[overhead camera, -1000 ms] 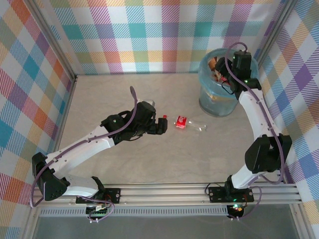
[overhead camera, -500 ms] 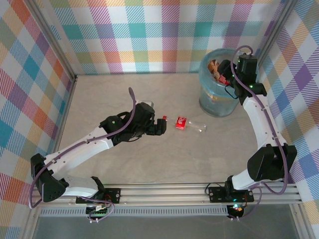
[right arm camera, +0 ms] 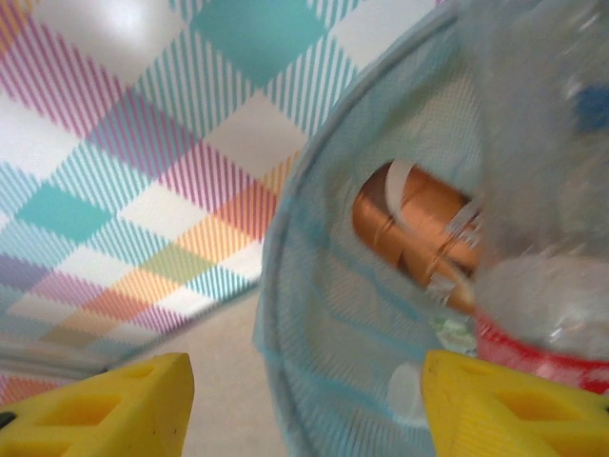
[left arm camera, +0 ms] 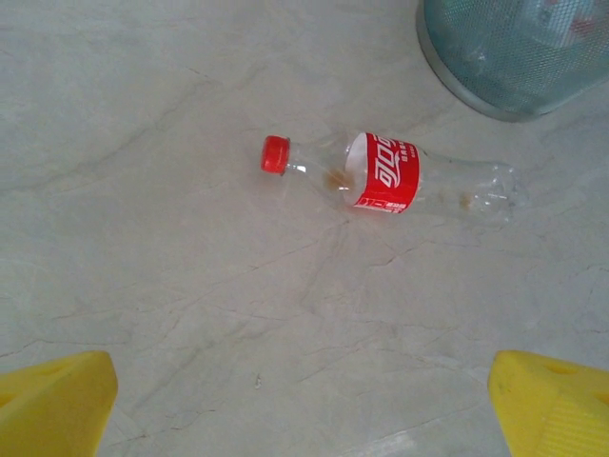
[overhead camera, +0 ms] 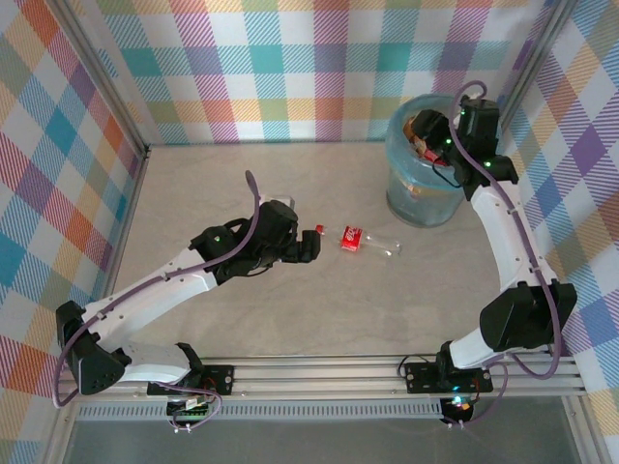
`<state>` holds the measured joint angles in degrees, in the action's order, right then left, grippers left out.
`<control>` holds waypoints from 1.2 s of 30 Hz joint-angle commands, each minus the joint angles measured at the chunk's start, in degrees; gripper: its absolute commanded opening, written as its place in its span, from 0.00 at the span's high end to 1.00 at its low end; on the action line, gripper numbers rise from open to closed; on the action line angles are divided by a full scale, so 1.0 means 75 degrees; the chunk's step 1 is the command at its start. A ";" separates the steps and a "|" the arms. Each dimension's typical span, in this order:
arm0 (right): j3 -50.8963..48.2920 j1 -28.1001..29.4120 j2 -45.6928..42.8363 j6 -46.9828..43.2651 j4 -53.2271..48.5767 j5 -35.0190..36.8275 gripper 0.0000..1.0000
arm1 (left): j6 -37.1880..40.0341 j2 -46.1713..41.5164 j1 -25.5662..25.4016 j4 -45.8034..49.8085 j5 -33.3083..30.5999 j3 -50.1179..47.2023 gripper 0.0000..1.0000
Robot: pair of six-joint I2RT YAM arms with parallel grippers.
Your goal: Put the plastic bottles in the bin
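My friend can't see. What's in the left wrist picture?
A clear bottle with a red cap and label lies on its side on the pale table. The bin peeks in top right; the open left gripper shows yellow fingertips in the bottom corners.

"What surrounds the workspace?"
"Pastel plaid panels on 3 sides, evenly lit."
"And the surface below?"
"A pale tabletop with faint marble veins, and an aluminium rail along its near edge."
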<state>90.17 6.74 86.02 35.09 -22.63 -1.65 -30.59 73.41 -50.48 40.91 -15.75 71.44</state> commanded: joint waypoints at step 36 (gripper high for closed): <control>-0.1467 0.3419 0.1384 -0.3994 -0.2474 0.0593 0.04 | -0.0842 -0.1770 0.0287 0.1116 -0.1419 -0.1486 0.00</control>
<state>80.60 33.69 100.14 0.51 -41.01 0.71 -33.87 62.22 -48.82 47.53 -27.22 61.67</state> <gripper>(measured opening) 0.962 0.998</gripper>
